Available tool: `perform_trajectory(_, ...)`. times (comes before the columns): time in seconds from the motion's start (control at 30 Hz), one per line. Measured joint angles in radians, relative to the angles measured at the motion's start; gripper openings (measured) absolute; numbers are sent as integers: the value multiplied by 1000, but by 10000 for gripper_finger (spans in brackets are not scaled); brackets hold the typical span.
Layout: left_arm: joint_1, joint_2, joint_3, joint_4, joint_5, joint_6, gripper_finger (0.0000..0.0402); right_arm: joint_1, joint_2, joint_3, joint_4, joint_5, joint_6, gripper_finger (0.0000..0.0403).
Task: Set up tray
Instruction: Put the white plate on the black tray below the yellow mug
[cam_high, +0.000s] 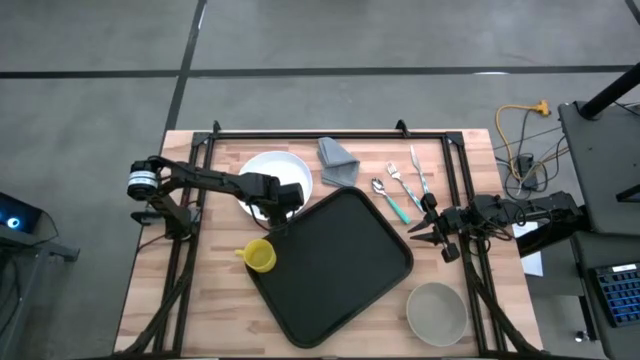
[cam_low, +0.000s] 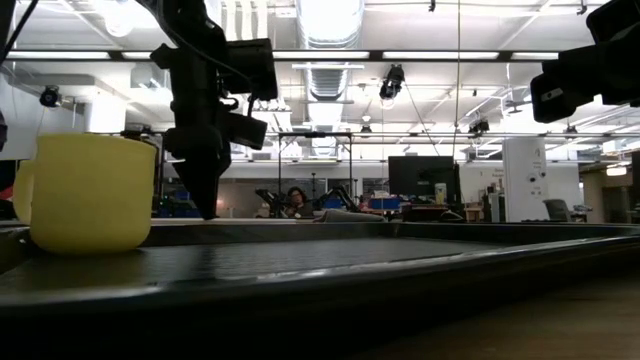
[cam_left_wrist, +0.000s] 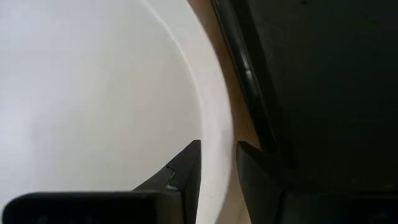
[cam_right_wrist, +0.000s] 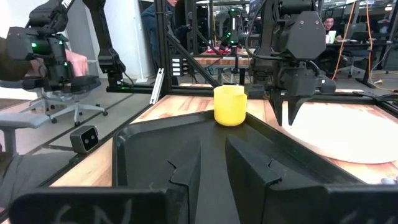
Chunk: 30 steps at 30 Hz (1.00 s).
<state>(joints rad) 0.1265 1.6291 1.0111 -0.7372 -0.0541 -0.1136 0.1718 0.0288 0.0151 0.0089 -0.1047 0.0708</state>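
Note:
The black tray (cam_high: 335, 270) lies askew at the table's middle; in the low view the tray (cam_low: 350, 270) fills the foreground. A yellow cup (cam_high: 260, 256) stands at its left edge. The white plate (cam_high: 272, 175) lies flat on the wood beyond the tray's far-left side. My left gripper (cam_high: 284, 208) points down at the plate's rim nearest the tray and is open over it; it also shows as the left gripper (cam_right_wrist: 290, 118) in the right wrist view. My right gripper (cam_high: 421, 228) hovers open and empty at the tray's right corner (cam_right_wrist: 161, 149). My left gripper straddles the plate's rim (cam_left_wrist: 219, 149) on the side next to the tray. One finger (cam_left_wrist: 186, 171) is over the plate's inside, the other (cam_left_wrist: 252, 168) outside, between plate and tray. The fingers come from above, pointing down. The plate lies flat on the table.
A grey cloth (cam_high: 338, 160) lies at the far edge, with a spoon, a fork and a knife to its right. A grey bowl (cam_high: 437, 312) sits near the table's near-right corner. Black frame rails run along both sides. People sit in the room beyond.

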Motion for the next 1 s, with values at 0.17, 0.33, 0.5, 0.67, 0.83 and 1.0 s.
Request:
perform_trajectory(0.17, -1, 0, 0, 0, 12, 0, 86, 0, 0, 0, 0, 0, 0, 68)
perform_trajectory(0.33, -1, 7, -2, 2, 12, 1, 86, 0, 0, 0, 0, 0, 0, 68)
perform_trajectory(0.5, -1, 37, -4, 3, 11, 1, 86, 0, 0, 0, 0, 0, 0, 68)
perform_trajectory(0.67, -1, 74, -4, 4, 11, 2, 86, 0, 0, 0, 0, 0, 0, 68)
perform_trajectory(0.83, 0, 96, -3, 5, 7, 7, 86, 0, 0, 0, 0, 0, 0, 68)
perform_trajectory(1.0, 0, 97, -2, 5, 4, 8, 73, 0, 0, 0, 0, 0, 0, 68)
